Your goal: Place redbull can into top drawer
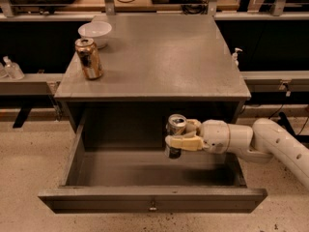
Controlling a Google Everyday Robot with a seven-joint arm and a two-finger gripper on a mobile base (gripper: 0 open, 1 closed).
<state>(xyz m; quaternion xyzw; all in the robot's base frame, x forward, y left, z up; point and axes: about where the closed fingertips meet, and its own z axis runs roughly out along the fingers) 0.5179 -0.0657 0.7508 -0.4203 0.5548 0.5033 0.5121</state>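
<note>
Gripper (177, 136): at the end of the white arm (270, 141), reaching in from the right and held over the open drawer, below the tabletop's front edge.
Fingers (186, 142): closed around the middle of the redbull can, one cream finger lying across its front, the other mostly hidden behind it.
Redbull can (176, 124): upright in the grasp, shiny top showing above the finger and lower end showing below it; in the air over the right-of-centre part of the drawer cavity, apparently clear of the floor.
Top drawer (154, 201): pulled well out, nothing visible inside, front panel and small knob (153, 207) nearest the camera.
Tabletop (159, 57): carrying a golden-brown can (89, 58) near the left front corner and a white bowl (94, 33) just behind it; neither belongs to the task.
Step in hand: probably the placing itself, with the can already brought inside the drawer's outline but not yet set down.
Progress: judged late; grasp and carry look finished, lowering and release remaining.
Next move: likely a straight descent until the can's base meets the drawer floor, then a widening of the fingers and a retreat to the right or upward without brushing the can.
Risk: tall, slim can, so apt to tip if released above the floor or nudged on withdrawal; tabletop edge close overhead, limiting room for lifting out.
</note>
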